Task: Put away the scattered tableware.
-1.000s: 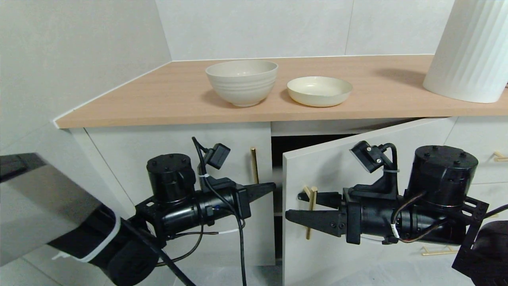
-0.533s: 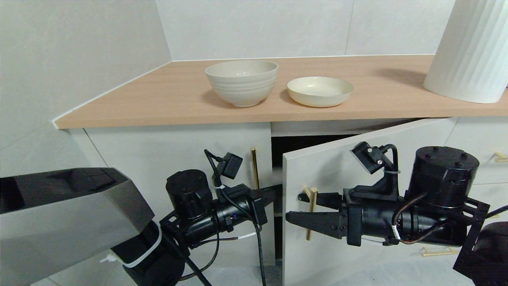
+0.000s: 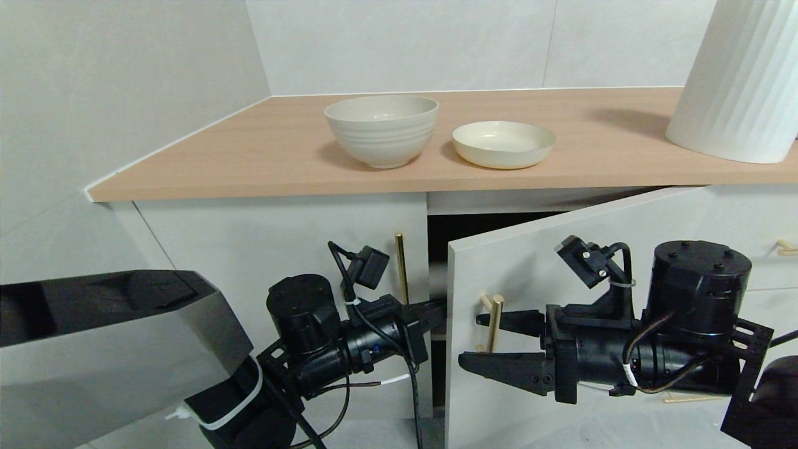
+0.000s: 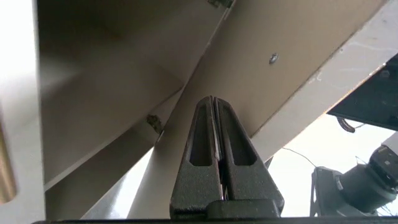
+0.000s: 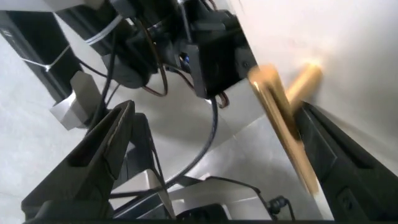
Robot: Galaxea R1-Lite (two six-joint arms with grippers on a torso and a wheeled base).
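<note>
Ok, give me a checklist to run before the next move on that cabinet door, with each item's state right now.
1. Right claw open, straddling the gold handle: ok.
2. Right claw gripping the handle: not ok, not yet shut.
3. Left claw shut, tip at the gap by the door's edge: ok.
4. Cabinet door wide enough for tableware: not ok, only ajar.
5. Bowl and plate upright and apart on the countertop: ok.
6. Free room inside the cabinet: cannot tell, dark.

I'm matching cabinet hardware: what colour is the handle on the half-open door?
Gold. The handle is a shiny brass-coloured bar, clearest in the head view.
</note>
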